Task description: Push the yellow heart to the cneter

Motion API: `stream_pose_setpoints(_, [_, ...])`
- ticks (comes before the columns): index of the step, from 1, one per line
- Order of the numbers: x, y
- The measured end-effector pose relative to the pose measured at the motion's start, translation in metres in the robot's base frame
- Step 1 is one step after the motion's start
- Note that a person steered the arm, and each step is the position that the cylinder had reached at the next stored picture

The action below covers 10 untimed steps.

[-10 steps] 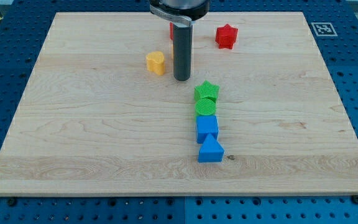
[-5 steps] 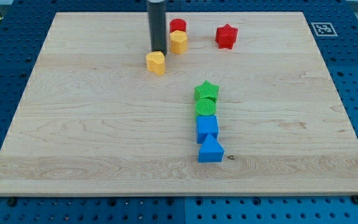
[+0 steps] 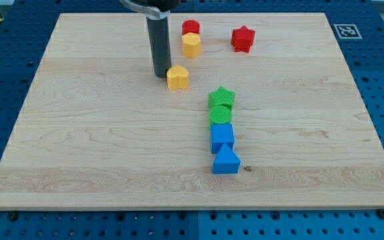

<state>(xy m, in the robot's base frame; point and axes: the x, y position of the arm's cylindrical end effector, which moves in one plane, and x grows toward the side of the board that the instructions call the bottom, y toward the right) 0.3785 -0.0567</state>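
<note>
**Yellow heart just beside my tip, above the board's middle**

Yellow heart [image 3: 177,77] sits in the upper half of the wooden board [image 3: 79,133], a little toward the view's left of the centre line and nearer the top edge than the bottom. My tip [image 3: 160,75] stands just beside it on the view's left, so close that I cannot tell whether the two touch. The rod rises straight up from there and leaves the frame at the top edge. There are no jaws on this rig, only the rod, so nothing is grasped.

Near the top edge, to the view's right of the rod, a red cylinder [image 3: 191,27] and a yellow block [image 3: 191,45] stand one below the other, touching or nearly so. A red star [image 3: 243,39] lies further right, apart from them.

Below the heart and to the view's right, four blocks form a column running toward the bottom edge: a green star [image 3: 222,97], a green round block [image 3: 221,114], a blue block [image 3: 222,137] and a blue triangle [image 3: 226,161], each close against the next. The heart is clear of that column.
</note>
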Motion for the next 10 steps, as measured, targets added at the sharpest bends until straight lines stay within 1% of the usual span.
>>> stream_pose_setpoints(1, [0.003, 0.026])
stream_pose_setpoints(5, [-0.005, 0.049])
stream_pose_setpoints(6, [0.001, 0.053])
stream_pose_setpoints(7, [0.018, 0.049])
stream_pose_setpoints(9, [0.036, 0.042])
stream_pose_setpoints(10, [0.034, 0.042])
